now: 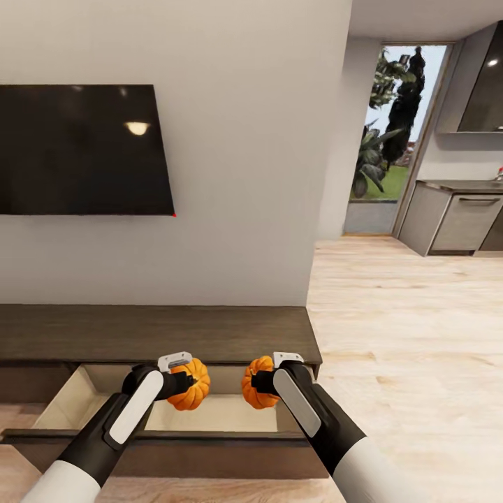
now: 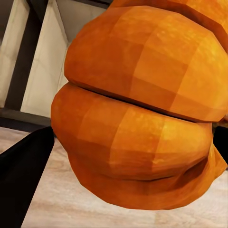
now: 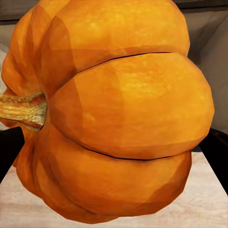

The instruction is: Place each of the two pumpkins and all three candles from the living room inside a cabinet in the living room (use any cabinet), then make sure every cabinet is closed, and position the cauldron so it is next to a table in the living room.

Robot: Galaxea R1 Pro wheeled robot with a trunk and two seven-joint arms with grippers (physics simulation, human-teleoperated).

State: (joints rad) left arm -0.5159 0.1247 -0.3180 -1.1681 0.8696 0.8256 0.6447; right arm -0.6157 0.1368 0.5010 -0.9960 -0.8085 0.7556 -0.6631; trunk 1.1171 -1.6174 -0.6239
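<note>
Both grippers, left (image 1: 183, 383) and right (image 1: 257, 383), each gripped a pumpkin (image 1: 192, 384) (image 1: 256, 383) in front of the cabinet's (image 1: 154, 334) pulled-out drawer (image 1: 209, 413), so stowing was underway; next, move over it, lower and release.

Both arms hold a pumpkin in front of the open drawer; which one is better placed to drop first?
Left, marginally. Its pumpkin hangs in front of the middle of the open drawer, with bare floor beneath. The right pumpkin sits nearer the drawer's right end wall, so it has less margin.
</note>
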